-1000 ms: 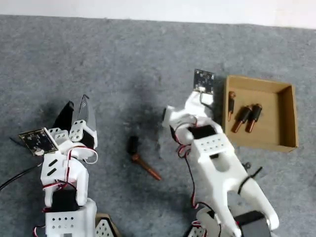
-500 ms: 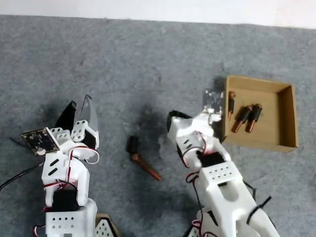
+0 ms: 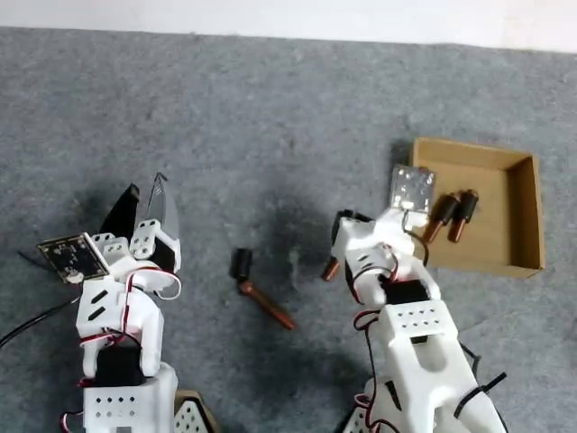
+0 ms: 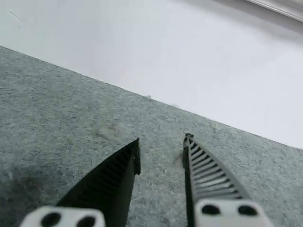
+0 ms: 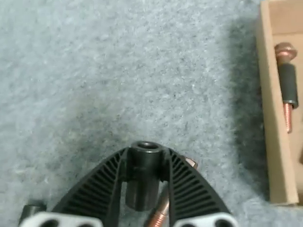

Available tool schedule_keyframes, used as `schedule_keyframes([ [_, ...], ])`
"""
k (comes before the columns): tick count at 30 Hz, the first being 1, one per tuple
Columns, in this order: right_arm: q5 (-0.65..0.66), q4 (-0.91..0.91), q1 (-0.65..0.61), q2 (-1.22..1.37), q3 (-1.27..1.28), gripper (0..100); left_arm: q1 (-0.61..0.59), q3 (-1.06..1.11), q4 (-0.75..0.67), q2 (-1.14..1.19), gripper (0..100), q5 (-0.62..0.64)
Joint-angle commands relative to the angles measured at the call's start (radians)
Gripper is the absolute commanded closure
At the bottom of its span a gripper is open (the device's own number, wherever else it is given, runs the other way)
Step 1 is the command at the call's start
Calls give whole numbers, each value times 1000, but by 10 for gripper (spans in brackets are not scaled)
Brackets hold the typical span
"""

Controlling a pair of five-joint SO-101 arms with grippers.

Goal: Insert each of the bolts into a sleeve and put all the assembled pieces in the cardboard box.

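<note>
R tool (image 5: pixel 146 152) tight on sleeve (image 5: pixel 141 189), bolt (image 5: pixel 158 211) alongside; L tool (image 4: pixel 162 140) part-spread

Your left pincer (image 3: pixel 144 183) sits spread over the grey surface (image 3: pixel 270 117). Black sleeve (image 3: pixel 240 262) lies just beside a loose bolt (image 3: pixel 267 306). Cardboard box (image 3: pixel 532 212) holds three assembled pieces (image 3: pixel 464 212).

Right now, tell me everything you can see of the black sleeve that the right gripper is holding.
The black sleeve is a short, matte, dark tube that looks like rubber or plastic. The round open bore at its end points up, in view of the wrist camera. The right gripper is shut on it, with ribbed fingers pressing on both sides. It is held over grey carpet, just outside the cardboard box. A copper-coloured bolt sits right beside it, but I cannot tell whether the bolt goes into the sleeve.
</note>
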Motion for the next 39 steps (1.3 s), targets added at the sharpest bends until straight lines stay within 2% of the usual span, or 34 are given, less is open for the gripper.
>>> schedule_keyframes([
  [1, 28, 2, -33, -28, -4, 994, 15, 10, -21, -16, 853, 6],
  [6, 26, -12, -76, 122, -50, 994, 15, 10, -21, -16, 853, 6],
  [15, 31, 96, -90, 619, -467, 987, 16, 10, -21, -16, 853, 8],
  [19, 31, 239, -90, 743, -630, 886, 16, 10, -21, -16, 853, 8],
  [22, 32, 274, -90, 779, -704, 858, 18, 10, -21, -16, 853, 8],
  [27, 32, 277, -91, 779, -707, 901, 44, 10, -21, -16, 853, 6],
  [39, 25, 387, -91, 788, -705, 901, 44, 10, -21, -16, 852, 6],
])
